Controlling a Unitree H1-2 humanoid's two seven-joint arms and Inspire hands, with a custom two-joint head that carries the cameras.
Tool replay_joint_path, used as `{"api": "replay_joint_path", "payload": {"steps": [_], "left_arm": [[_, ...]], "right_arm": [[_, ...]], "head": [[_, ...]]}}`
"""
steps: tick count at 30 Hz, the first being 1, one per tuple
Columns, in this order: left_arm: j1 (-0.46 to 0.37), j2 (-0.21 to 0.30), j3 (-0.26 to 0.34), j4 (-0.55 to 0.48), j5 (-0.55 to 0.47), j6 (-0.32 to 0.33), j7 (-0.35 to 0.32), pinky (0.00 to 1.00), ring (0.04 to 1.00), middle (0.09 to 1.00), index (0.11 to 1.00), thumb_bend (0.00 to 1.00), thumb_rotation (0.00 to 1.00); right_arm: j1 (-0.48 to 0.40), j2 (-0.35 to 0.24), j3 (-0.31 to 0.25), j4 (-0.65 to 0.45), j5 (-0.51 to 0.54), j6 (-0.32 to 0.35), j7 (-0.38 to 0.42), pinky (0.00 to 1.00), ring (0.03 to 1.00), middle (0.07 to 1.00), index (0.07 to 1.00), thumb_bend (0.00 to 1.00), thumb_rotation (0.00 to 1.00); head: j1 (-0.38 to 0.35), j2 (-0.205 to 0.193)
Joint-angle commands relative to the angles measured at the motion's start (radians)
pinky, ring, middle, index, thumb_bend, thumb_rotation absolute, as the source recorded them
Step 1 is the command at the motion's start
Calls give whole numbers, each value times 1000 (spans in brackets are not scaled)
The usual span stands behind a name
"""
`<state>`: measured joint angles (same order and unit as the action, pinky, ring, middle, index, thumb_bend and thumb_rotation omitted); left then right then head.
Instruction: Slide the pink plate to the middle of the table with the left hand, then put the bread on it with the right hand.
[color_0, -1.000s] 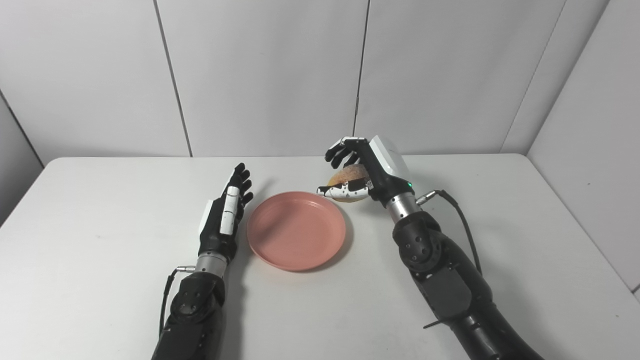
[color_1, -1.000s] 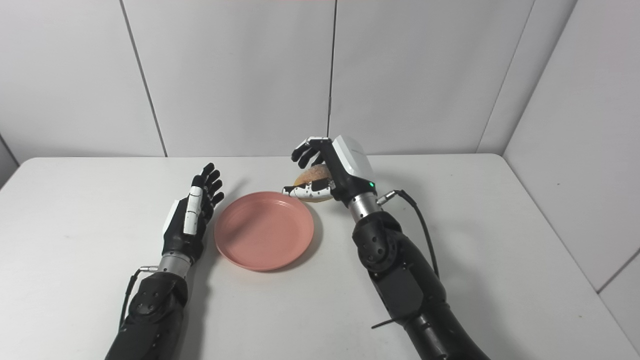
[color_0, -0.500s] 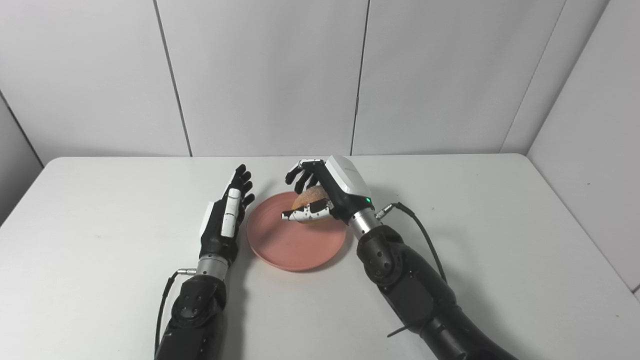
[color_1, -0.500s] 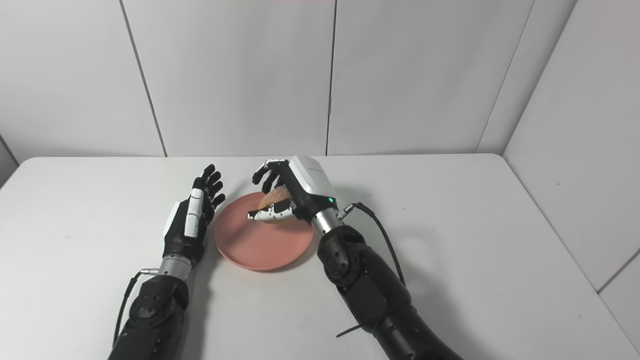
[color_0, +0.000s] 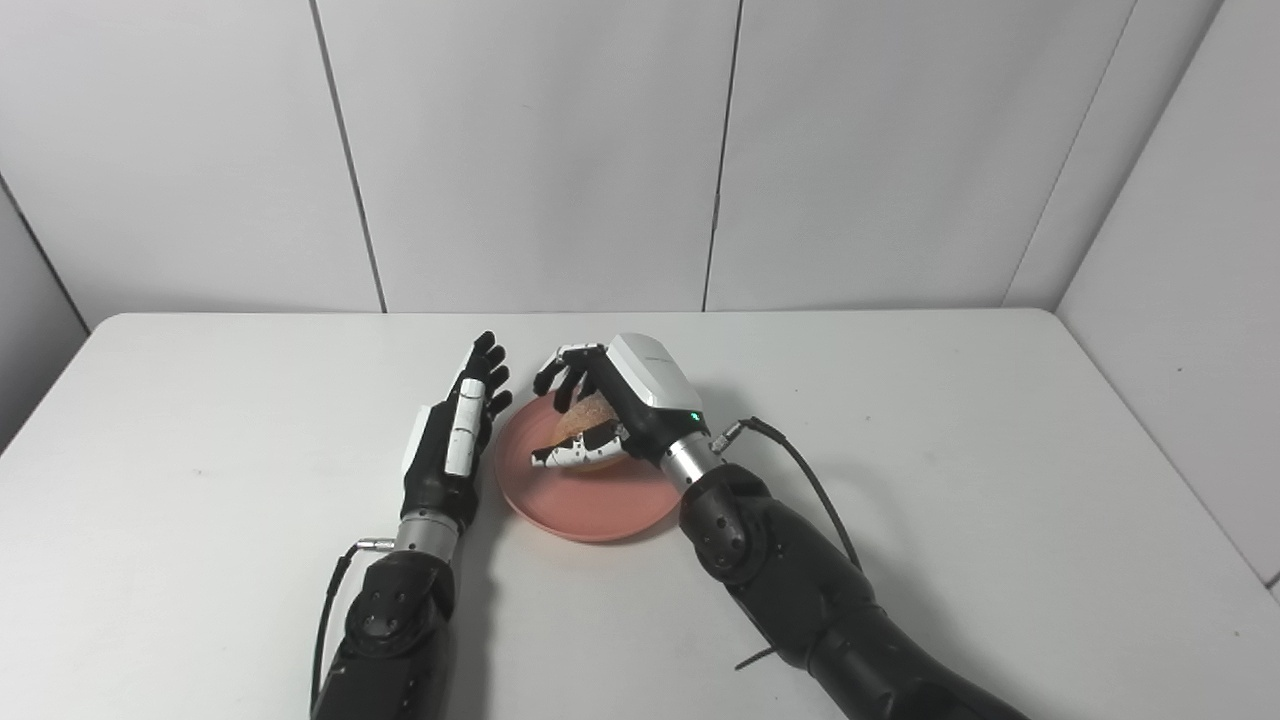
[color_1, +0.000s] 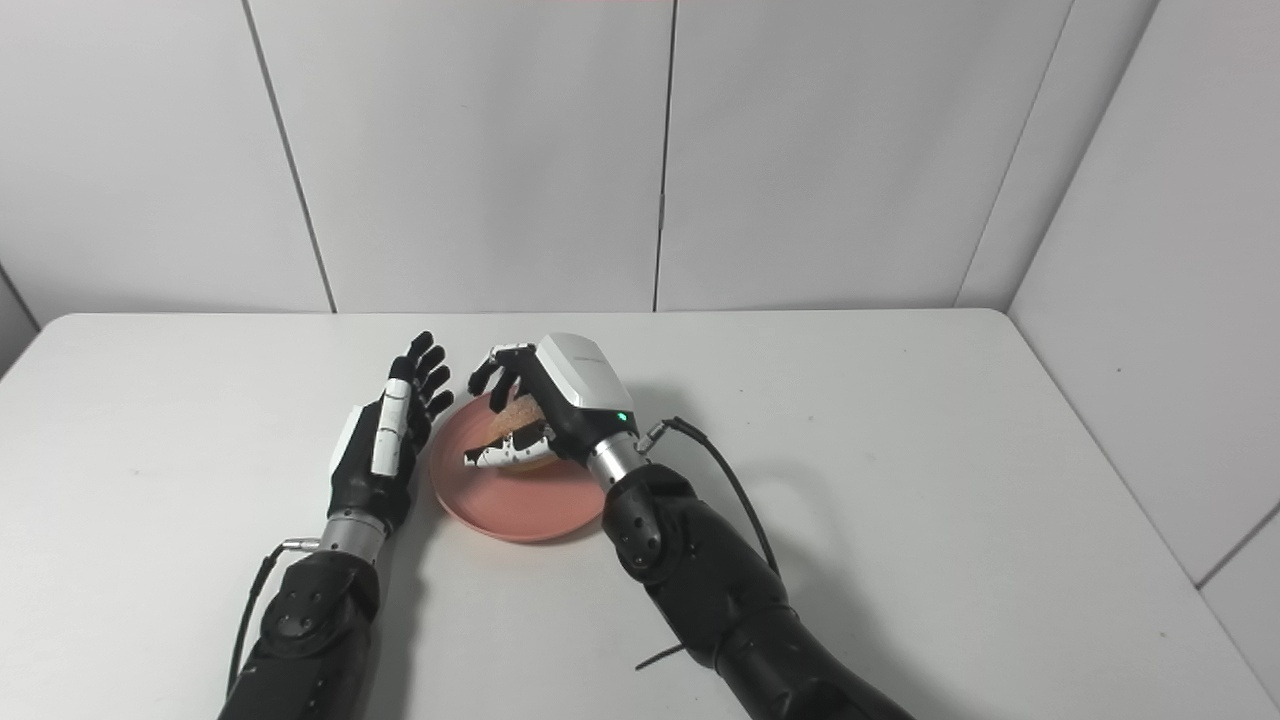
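White table (color_0: 200, 520) fills the lower part of both views, w/ plain grey wall panels behind it. Nearest to the camera, both dark forearms come in from the bottom edge. A bit further, the pink plate (color_0: 600, 505) lies about in the middle of the table, so the 1st part of the task looks done. The left robot hand (color_0: 452, 440) stands on its edge just beside the plate's left rim, fingers straight and apart, holding nothing; whether it touches the rim cannot be told. Over the plate, the right robot hand (color_0: 612, 418) is closed around the bread (color_0: 586, 432), w/ fingers curled above and the thumb across its near side. The bread is low over the plate's centre-left area, but the pictures do not show if it already rests on the plate surface or hangs slightly above it.

Judgement: the task is near the end. What is left is approx. this: lower the bread until it sits on the plate, open the right robot hand, then pull it away w/o dragging the bread or pushing the plate off its place.
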<state>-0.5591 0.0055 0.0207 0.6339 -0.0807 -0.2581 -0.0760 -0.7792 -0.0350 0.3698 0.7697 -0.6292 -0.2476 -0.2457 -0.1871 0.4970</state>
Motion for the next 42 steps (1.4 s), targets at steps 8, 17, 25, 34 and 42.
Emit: {"api": "replay_joint_path", "payload": {"steps": [8, 17, 25, 34, 42], "left_arm": [[-13, -10, -3, -41, 8, -1, 10, 941, 971, 976, 952, 703, 1000], [-15, -7, -8, -36, 28, -7, 18, 920, 965, 978, 951, 689, 1000], [-16, -2, -12, -33, 37, -11, 17, 949, 968, 976, 953, 706, 1000], [-17, -4, -6, -34, 24, -6, 8, 950, 976, 983, 955, 704, 1000], [-16, -9, 1, -36, 12, -4, 8, 941, 974, 977, 957, 693, 1000]], "right_arm": [[-44, -2, 22, -4, -40, -28, -49, 249, 363, 449, 535, 506, 0], [-25, -21, 41, -26, -63, -44, -68, 583, 692, 721, 499, 502, 141], [-16, -43, 51, -55, -50, -58, -41, 885, 874, 866, 837, 631, 546], [-12, -52, 54, -65, -49, -60, -27, 989, 935, 933, 905, 619, 707], [-3, -56, 43, -83, -46, -68, -44, 1000, 961, 963, 949, 611, 774]], "head": [[3, 4], [5, 3], [3, 4], [3, 4], [4, 2]]}}
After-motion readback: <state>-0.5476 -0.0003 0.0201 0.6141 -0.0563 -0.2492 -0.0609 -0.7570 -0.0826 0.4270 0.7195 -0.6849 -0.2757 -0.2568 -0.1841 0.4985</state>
